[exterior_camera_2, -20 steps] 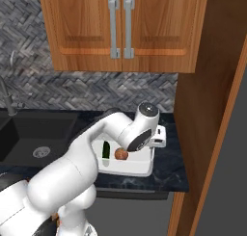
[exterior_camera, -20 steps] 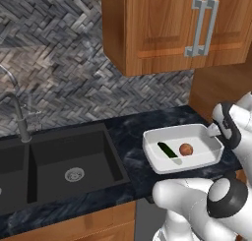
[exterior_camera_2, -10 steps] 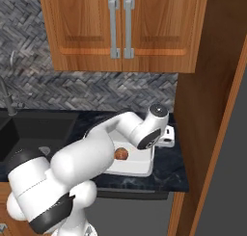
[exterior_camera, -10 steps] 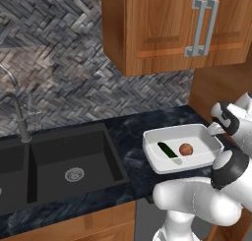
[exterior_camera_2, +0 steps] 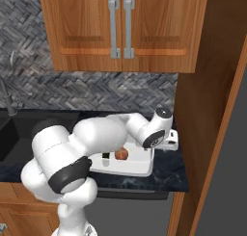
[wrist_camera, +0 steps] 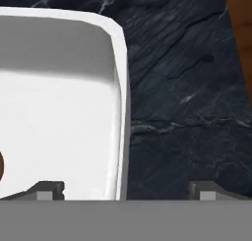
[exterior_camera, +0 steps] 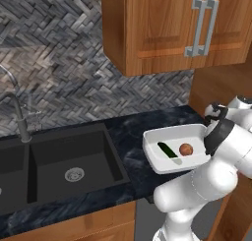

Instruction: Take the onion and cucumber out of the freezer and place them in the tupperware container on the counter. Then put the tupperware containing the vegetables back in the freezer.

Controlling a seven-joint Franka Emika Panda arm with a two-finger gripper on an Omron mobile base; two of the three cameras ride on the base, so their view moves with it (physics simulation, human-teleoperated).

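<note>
A: Here we are at the dark black-marbled countertop [exterior_camera: 123,132], and both vegetables sit inside the large shallow white rectangular tray with the raised rim [exterior_camera: 172,136].

B: Right, the small round reddish-orange onion [exterior_camera: 185,149] rests on the tray floor, and the short dark green cucumber [exterior_camera: 166,149] lies just beside it, angled, near the middle. My read is that the loading part is done and the carry to the freezer is what's left.

A: And the two-finger gripper [wrist_camera: 125,190]?

B: Look down the hand camera: the claw is spread wide, one dark tip over the tray's white floor, the other over bare marble, with the tray's side wall [wrist_camera: 120,112] running up between them. It pinches nothing. I'd say it straddles the rim because a thin wall is the only part of a tray this wide that it can pinch.

A: From the right base camera the white hand [exterior_camera_2: 161,134] hangs over the tray's far end, next to the tall brown wooden panel [exterior_camera_2: 202,110].

B: The tray looks smooth, glossy, rounded at the corners. The onion is a plain smooth ball, so a tilted lift could roll it; the raised rim should keep it in.

A: A sliver of the onion shows at the hand camera's left edge.
</note>
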